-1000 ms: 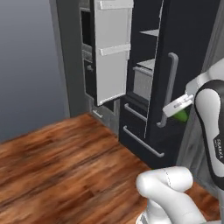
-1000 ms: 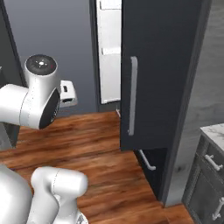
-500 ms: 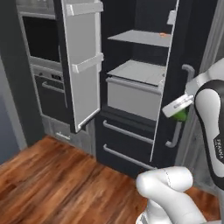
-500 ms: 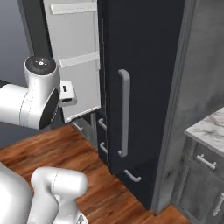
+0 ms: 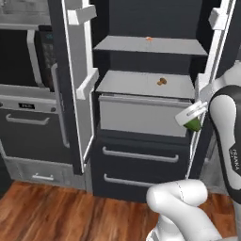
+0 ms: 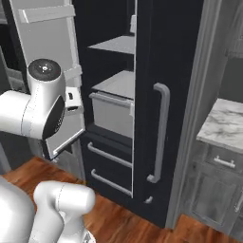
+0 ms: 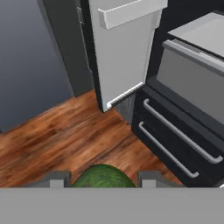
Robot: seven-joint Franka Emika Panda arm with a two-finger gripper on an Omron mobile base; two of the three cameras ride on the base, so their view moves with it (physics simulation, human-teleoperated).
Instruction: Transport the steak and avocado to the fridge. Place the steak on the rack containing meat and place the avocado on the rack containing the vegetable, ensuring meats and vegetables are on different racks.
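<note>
arm point(image 5: 226, 136): glossy white rounded links | dark joint bands | black disc cap | small black lettering

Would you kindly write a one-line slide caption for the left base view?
Claw carrying the avocado before the open fridge, whose two grey shelves hold a tiny orange morsel above and a brown mushroom-like piece below.

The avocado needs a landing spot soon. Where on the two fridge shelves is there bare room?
The lower flat grey shelf is bare left and front of the small brown mushroom-like piece, which sits right of centre. The upper grey shelf is bare except for the tiny orange morsel near its back. Neither shelf is crowded.
</note>
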